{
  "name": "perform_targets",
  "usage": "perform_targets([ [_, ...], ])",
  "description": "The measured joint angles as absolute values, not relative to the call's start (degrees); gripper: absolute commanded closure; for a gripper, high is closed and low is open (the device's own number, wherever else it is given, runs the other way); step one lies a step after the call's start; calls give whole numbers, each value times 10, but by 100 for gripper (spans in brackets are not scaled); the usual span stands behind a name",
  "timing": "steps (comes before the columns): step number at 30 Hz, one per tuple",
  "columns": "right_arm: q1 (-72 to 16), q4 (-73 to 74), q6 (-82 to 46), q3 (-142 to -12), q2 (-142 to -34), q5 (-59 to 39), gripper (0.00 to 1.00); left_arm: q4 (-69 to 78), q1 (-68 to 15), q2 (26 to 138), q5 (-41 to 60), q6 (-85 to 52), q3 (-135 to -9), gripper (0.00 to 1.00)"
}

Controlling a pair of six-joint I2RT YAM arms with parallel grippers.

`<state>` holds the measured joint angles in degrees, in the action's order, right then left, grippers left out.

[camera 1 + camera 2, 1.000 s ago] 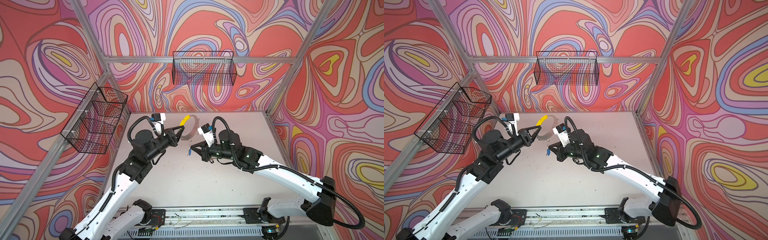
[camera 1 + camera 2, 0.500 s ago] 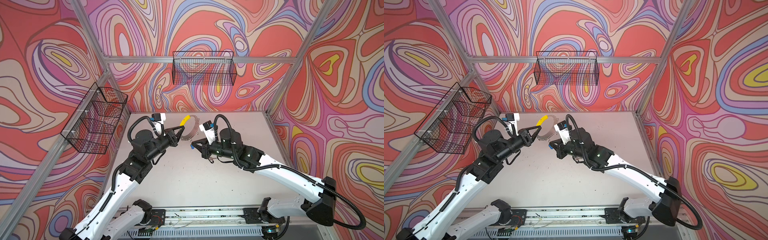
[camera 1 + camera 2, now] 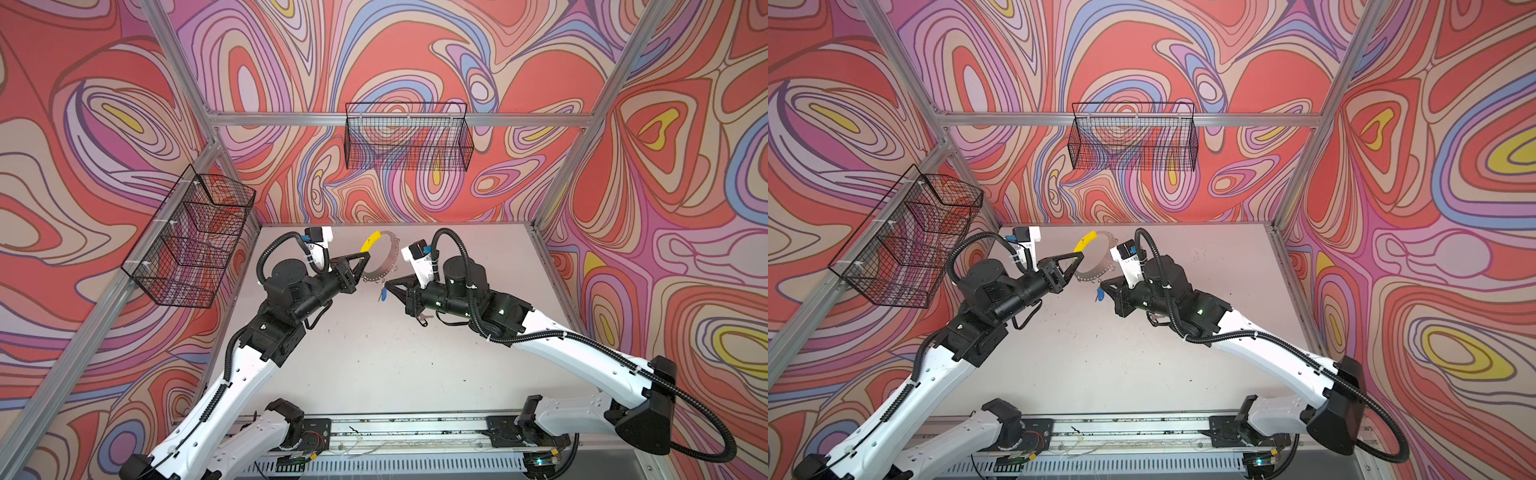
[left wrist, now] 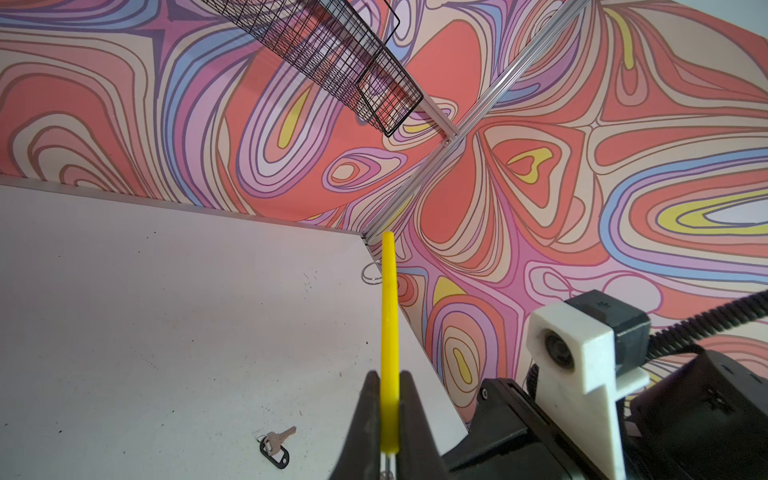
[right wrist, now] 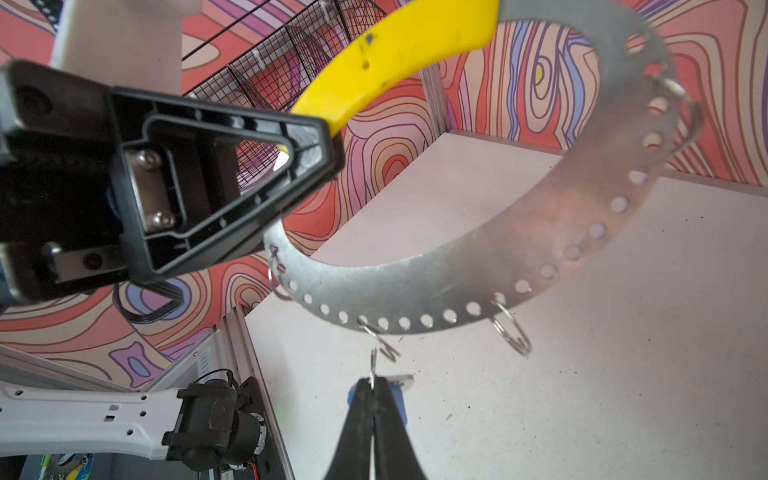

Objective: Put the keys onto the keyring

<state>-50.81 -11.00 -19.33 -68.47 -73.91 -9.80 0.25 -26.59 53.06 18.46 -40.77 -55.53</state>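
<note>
Right wrist view first: the large, thin, flat grey metal keyring (image 5: 478, 266), punched with small holes, is up off the white table (image 5: 623, 374). It stands on edge, flat face turned to this camera. A yellow plastic sleeve (image 5: 395, 54) covers one arc, and the left gripper (image 5: 328, 137) has its black fingers pressed tight on that sleeve. The left wrist view backs it up: the sleeve shows edge-on as a thin strip, pinched between the two fingers (image 4: 365, 419).

Now the right gripper (image 5: 372, 388). Its tips are squeezed together on the small silver key with the oval blue plastic tag (image 5: 400, 401), and blue peeks out on both sides of them. The key's tiny split ring (image 5: 373, 365) sticks straight out past the fingertips. It aims at a small wire loop (image 5: 384, 340) hanging from the keyring's perforated rim. Ring and loop sit just beside each other; I cannot tell if they touch.

In both top views the keyring (image 3: 380, 274) (image 3: 1096, 275) hangs just left of frame centre, with the sleeve on its upper-left arc. The left gripper (image 3: 363, 259) reaches in from the left. The right gripper (image 3: 388, 284) comes from the right, just under the ring's lower edge, with the blue tag (image 3: 384, 293) dangling below it.

The second silver key, with the oval black plastic tag (image 4: 276, 449), lies flat on the table, apart from both grippers.
</note>
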Motion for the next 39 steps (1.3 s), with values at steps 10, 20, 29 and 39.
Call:
perform_targets([
  [10, -507, -110, -192, -685, -740, -96, 100, 3, -266, 531, 190, -408, -555, 100],
  [20, -487, -106, -198, -680, -740, -108, 100, 3, -266, 531, 190, -408, -555, 100],
  [29, -476, -92, -209, -666, -746, -135, 100, 3, -266, 531, 195, -408, -555, 100],
  [39, -457, -43, -233, -634, -747, -185, 100, 11, -266, 531, 197, -419, -550, 100],
])
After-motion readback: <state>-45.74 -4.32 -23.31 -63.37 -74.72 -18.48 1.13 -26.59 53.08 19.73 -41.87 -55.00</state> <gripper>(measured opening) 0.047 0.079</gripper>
